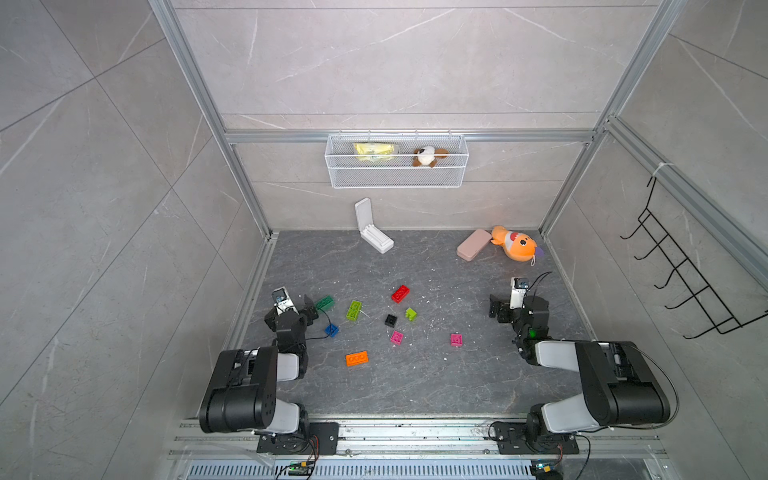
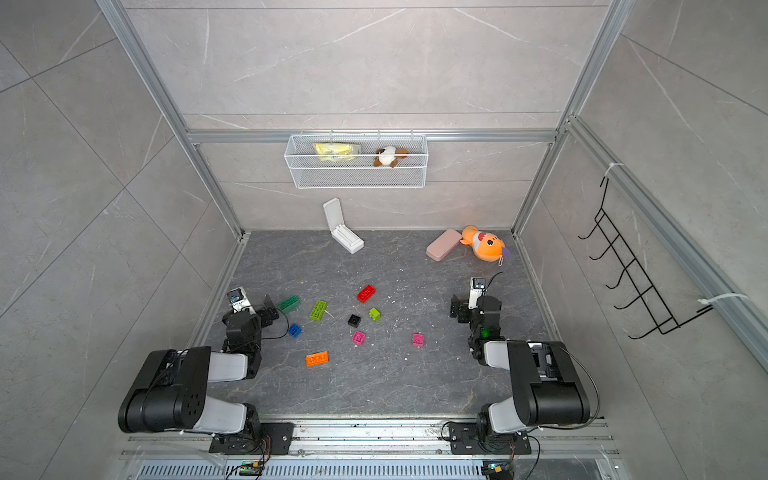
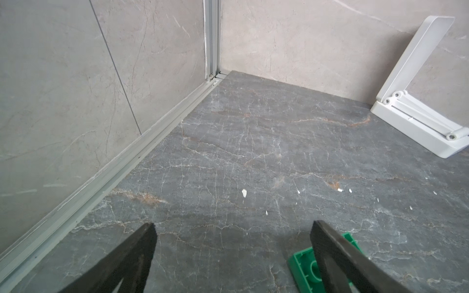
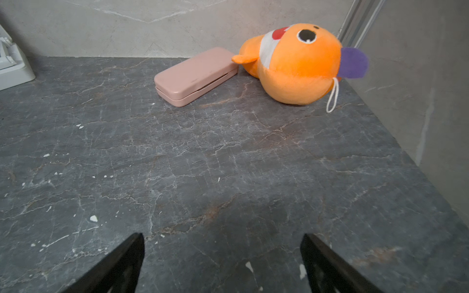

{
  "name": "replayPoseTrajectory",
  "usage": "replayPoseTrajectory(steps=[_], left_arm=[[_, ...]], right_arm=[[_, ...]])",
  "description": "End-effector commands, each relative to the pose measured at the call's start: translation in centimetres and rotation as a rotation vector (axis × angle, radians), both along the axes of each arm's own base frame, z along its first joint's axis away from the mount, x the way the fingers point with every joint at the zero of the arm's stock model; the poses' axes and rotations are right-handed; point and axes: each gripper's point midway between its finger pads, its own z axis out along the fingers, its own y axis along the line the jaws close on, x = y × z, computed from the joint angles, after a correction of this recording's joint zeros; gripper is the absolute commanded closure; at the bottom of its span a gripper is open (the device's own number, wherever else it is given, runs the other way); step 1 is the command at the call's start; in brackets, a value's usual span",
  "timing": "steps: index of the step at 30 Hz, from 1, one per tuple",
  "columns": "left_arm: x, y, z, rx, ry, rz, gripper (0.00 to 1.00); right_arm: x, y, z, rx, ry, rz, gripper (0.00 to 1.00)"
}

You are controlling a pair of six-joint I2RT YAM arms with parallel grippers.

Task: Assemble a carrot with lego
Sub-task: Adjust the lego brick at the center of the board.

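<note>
Left jaws & right jaws wide open, nothing held. All loose on worktop [image 1: 415,386]: red brick [image 1: 400,294] behind black brick [image 1: 390,320], pink brick [image 1: 396,337] just in front, green brick [image 1: 324,303] well left.

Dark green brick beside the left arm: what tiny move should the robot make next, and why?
Probably shift the left pincer sideways until the dark green brick sits between its open jaws. Nothing is joined yet, that pincer is empty, and this brick lies nearest it. But the left wrist view shows it off to one side of the gap, not centred.
</note>
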Motion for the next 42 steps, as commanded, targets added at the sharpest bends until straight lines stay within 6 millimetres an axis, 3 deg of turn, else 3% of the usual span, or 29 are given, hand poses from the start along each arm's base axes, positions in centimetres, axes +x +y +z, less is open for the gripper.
replayPoseTrajectory(steps=[1,5,8,10,13,16,19,22,27,31,38,42], left_arm=[[0.6,0.8,4.7,-0.094,-0.08,0.07,0.02],[1.0,-1.9,8.1,-0.285,-0.169,-0.053,0.04],[1.8,-6.7,9.8,-0.378,-0.17,-0.286,0.13],[2.1,-11.2,10.0,-0.384,-0.132,-0.429,0.16],[2.3,-17.8,8.2,-0.278,0.012,-0.58,0.18],[1.9,-22.7,4.8,-0.137,0.177,-0.685,0.19],[1.4,-26.5,2.2,-0.09,0.285,-0.786,0.19],[0.2,-30.5,0.3,-0.016,0.37,-0.899,0.17],[-1.3,-34.2,-3.7,0.118,0.526,-0.983,0.13],[-1.8,-36.1,-5.0,0.179,0.598,-1.03,0.14],[-1.7,-37.0,-6.6,0.207,0.69,-1.043,0.23],[-1.4,-37.8,-7.0,0.203,0.702,-1.064,0.35]], right_arm=[[-0.4,-1.9,3.5,0.006,-0.065,-0.115,0.0],[-1.4,-2.6,7.5,0.113,-0.156,-0.194,0.01],[-1.0,-0.5,9.8,0.225,-0.111,-0.104,0.01],[-0.5,2.9,10.6,0.302,-0.016,0.065,0.0],[-0.4,8.4,11.0,0.446,0.078,0.319,0.01],[-1.0,13.3,9.7,0.493,0.214,0.487,0.02],[-1.3,16.5,8.4,0.588,0.306,0.598,0.04],[-1.1,17.1,7.0,0.622,0.36,0.613,0.06],[-1.2,16.3,5.2,0.559,0.41,0.562,0.05],[-1.4,16.1,4.3,0.547,0.441,0.551,0.05],[-1.9,15.7,3.4,0.523,0.454,0.541,0.05],[-2.0,15.8,3.0,0.52,0.466,0.542,0.05]])
